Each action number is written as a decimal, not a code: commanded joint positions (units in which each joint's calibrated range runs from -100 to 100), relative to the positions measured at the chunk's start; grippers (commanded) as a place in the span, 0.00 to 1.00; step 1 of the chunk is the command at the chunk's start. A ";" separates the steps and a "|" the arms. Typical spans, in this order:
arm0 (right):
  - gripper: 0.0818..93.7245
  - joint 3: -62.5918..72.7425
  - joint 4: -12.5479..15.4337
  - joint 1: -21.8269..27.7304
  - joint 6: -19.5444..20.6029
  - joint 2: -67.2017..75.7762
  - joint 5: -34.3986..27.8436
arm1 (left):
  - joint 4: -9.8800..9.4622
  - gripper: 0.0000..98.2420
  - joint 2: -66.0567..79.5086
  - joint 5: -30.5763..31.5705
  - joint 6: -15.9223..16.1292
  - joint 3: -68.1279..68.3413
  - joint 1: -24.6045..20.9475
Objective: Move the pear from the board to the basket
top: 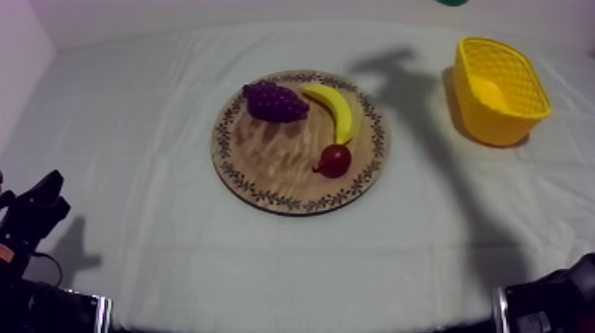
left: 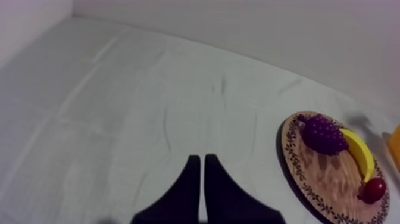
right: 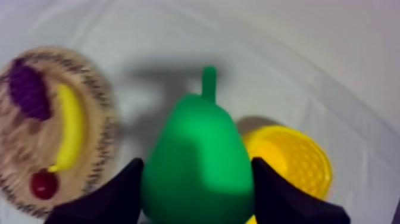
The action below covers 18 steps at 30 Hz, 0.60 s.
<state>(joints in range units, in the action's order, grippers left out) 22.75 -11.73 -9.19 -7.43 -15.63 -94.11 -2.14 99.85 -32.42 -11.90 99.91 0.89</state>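
Pear (right: pixel 199 161), base cut by the edge, yellow basket (right: pixel 297 161) partly behind it, wooden board (right: pixel 24 143) cropped

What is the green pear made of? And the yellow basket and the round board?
The pear looks like smooth, matte plastic: one even green, no speckles. The basket seems moulded plastic too, with a regular lattice in its walls. The board looks like wood: streaky grain, dark pattern round its rim.
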 commanded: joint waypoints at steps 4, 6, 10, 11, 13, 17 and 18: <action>0.46 -0.95 -0.27 5.95 -0.85 -1.00 1.14 | -0.03 0.00 -0.02 0.00 0.01 -0.02 0.01; 0.46 -1.68 -0.29 6.95 -0.97 -1.58 1.58 | -0.03 0.00 -0.02 0.00 0.01 -0.02 0.01; 0.47 -3.79 -0.39 8.13 -0.84 -3.19 2.77 | -0.03 0.00 -0.02 0.00 0.01 -0.02 0.01; 0.47 -4.42 -0.46 8.33 -0.71 -3.70 3.19 | -0.03 0.00 -0.02 0.00 0.01 -0.02 0.01; 0.47 -5.69 -0.60 8.76 -0.35 -4.85 4.22 | -0.03 0.00 -0.02 0.00 0.01 -0.02 0.01; 0.47 -8.10 -0.72 9.82 0.38 -7.77 6.39 | -0.03 0.00 -0.02 0.00 0.01 -0.02 0.01; 0.47 -8.71 -0.76 10.07 0.54 -8.57 6.94 | -0.03 0.00 -0.02 0.00 0.01 -0.02 0.01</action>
<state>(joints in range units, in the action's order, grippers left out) 14.64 -12.31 0.67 -7.08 -23.36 -87.34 -2.14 99.85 -32.42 -11.90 99.91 0.89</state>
